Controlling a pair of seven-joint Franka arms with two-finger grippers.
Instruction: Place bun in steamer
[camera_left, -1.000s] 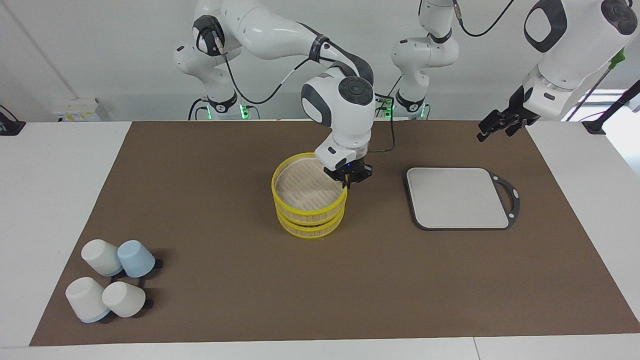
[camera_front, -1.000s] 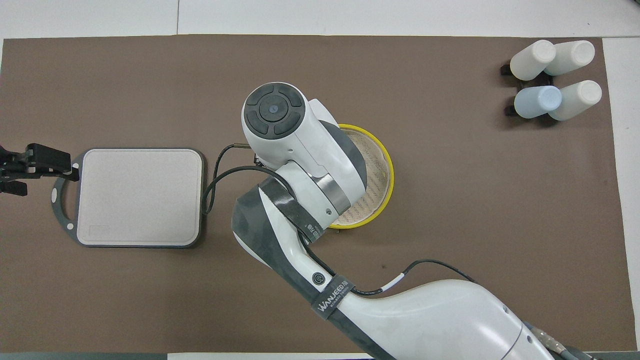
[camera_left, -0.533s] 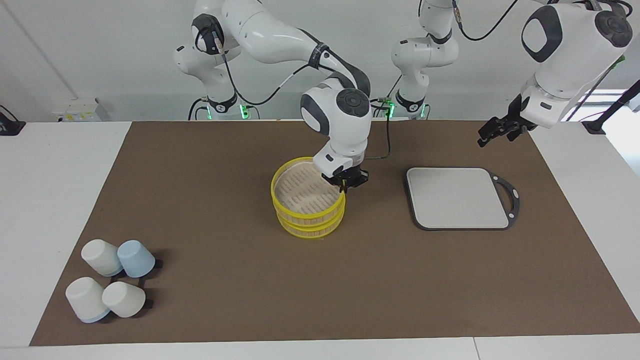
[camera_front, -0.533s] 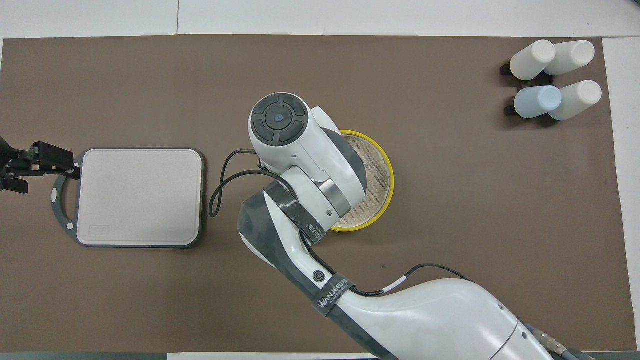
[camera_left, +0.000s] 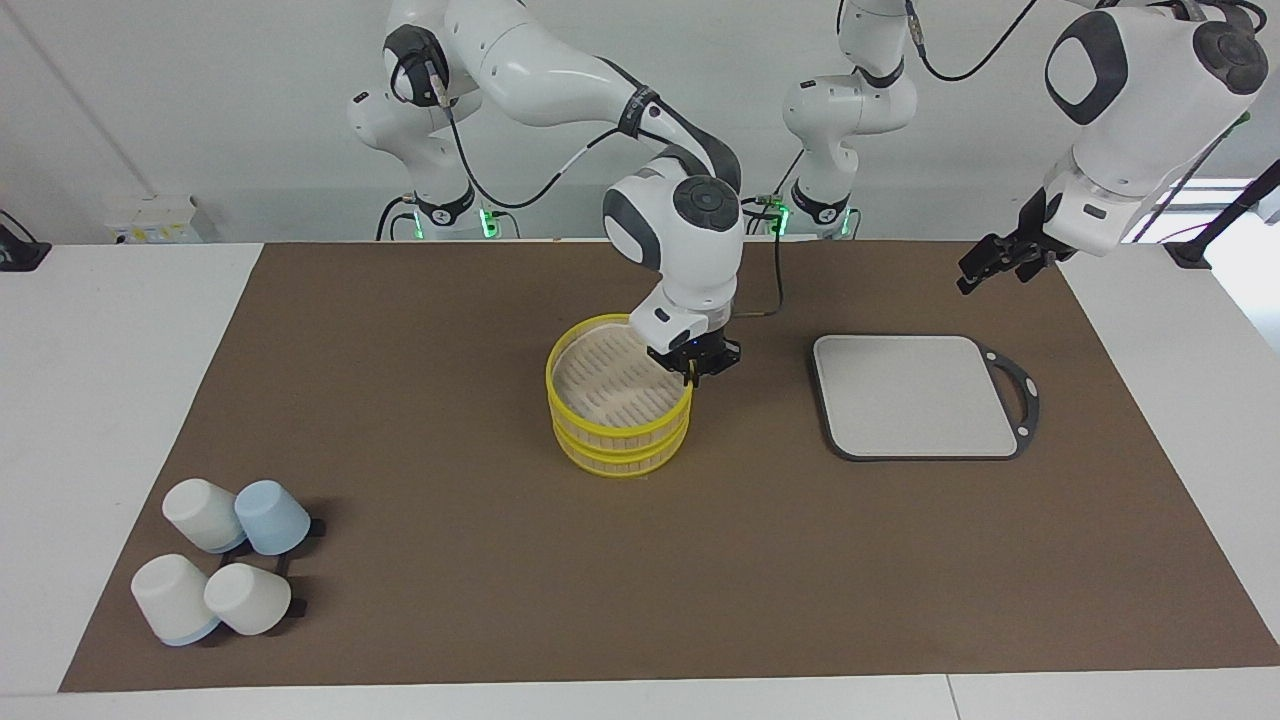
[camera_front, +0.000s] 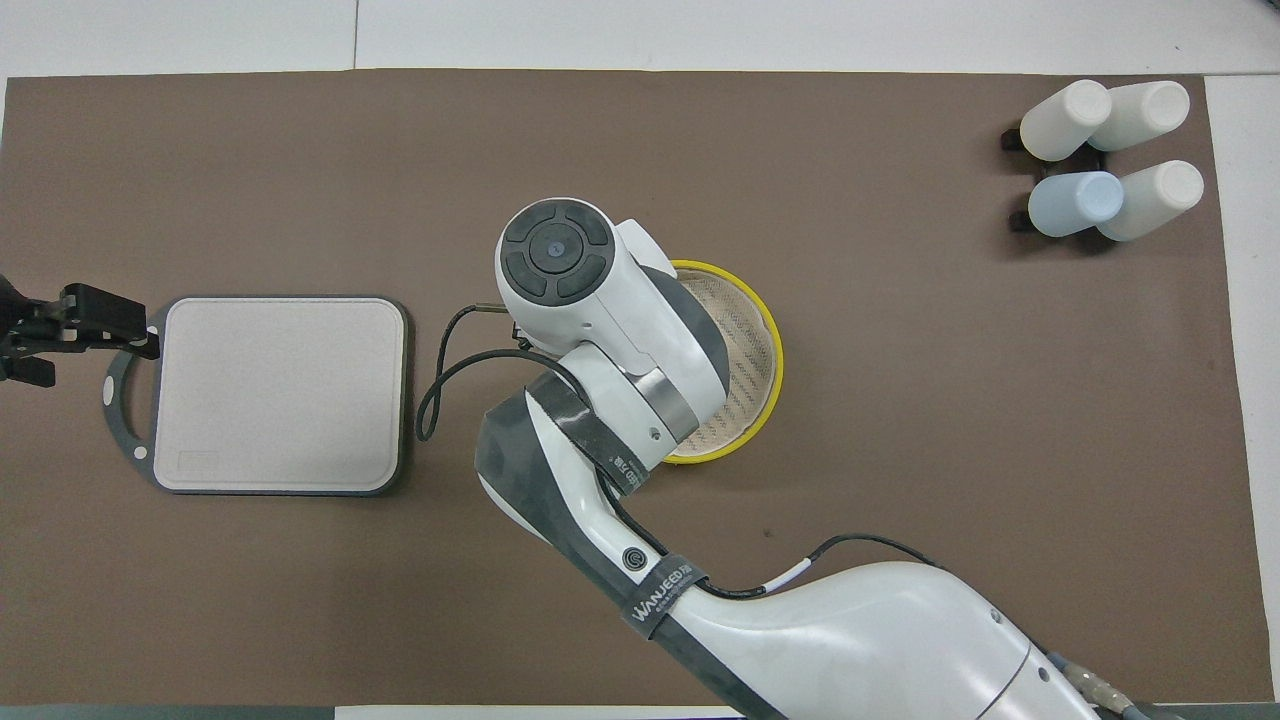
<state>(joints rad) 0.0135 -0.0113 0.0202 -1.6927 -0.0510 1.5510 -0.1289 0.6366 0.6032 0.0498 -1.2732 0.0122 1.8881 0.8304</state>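
The steamer (camera_left: 618, 436), two yellow-rimmed stacked tiers, stands mid-mat; in the overhead view the right arm covers much of the steamer (camera_front: 752, 345). My right gripper (camera_left: 692, 377) is down at the rim on the side toward the left arm's end, its fingertips shut on the rim. The overhead view hides that gripper under its own wrist. The slatted floor that shows holds nothing. No bun is in view. My left gripper (camera_left: 988, 265) hangs open in the air over the mat beside the board's handle, also seen as the left gripper (camera_front: 62, 338).
A grey square board with a black rim (camera_left: 915, 395) lies toward the left arm's end, board (camera_front: 280, 390). Several upturned cups (camera_left: 225, 570) cluster at the mat's corner toward the right arm's end, farthest from the robots, cups (camera_front: 1105, 160).
The right arm's wrist has come down a little at the rim. The left gripper has hardly moved.
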